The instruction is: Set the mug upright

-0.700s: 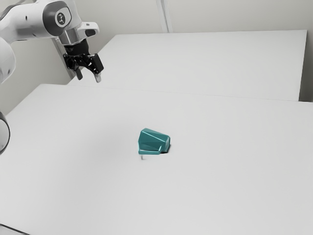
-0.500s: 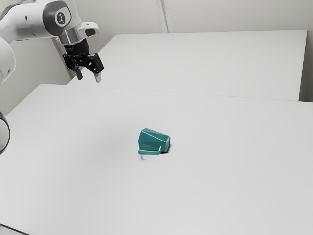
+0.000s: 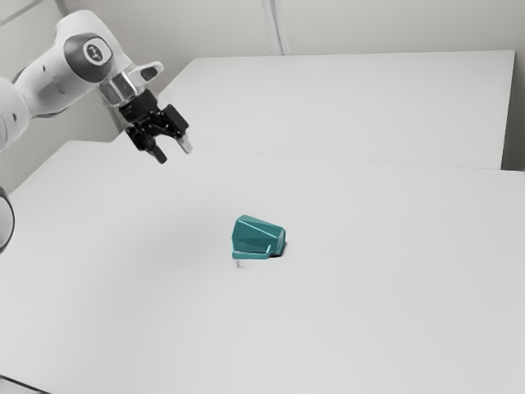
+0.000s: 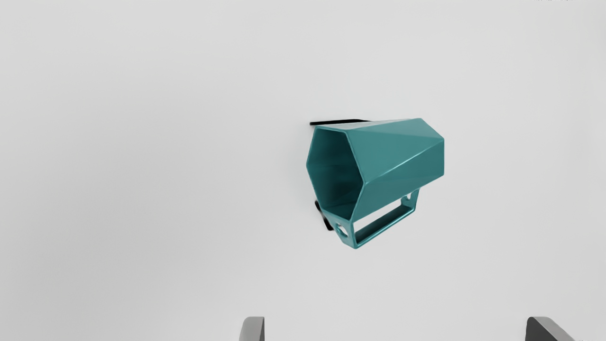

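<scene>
On the pale surface [image 3: 344, 320], a teal mug [image 3: 257, 238] lay on its side. Above the surface, well apart from the mug, hung the pincer [image 3: 173, 153], its two fingers spread apart.

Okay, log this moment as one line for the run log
mug: on its side on table | claw: open, empty, clear of mug | status: not yet upright

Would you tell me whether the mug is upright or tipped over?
Tipped over: the teal mug lies on its side on the table, its open mouth facing sideways.
</scene>
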Available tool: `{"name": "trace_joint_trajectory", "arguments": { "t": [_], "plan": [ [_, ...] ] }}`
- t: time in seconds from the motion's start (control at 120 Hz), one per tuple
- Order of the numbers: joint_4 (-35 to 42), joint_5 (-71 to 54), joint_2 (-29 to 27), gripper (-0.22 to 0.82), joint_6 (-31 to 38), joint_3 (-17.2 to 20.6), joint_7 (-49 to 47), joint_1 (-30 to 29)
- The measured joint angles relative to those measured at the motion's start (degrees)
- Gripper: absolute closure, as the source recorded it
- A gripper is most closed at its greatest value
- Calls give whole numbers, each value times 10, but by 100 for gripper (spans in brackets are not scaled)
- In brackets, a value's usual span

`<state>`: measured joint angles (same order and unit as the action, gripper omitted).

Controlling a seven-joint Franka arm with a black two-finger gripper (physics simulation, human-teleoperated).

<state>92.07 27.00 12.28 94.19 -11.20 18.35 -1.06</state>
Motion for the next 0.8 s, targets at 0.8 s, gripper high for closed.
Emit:
{"name": "trace_joint_trajectory", "arguments": {
  "t": [0.8],
  "plan": [
    [181, 304, 88, 0, 152, 6, 276, 13]
  ]
}}
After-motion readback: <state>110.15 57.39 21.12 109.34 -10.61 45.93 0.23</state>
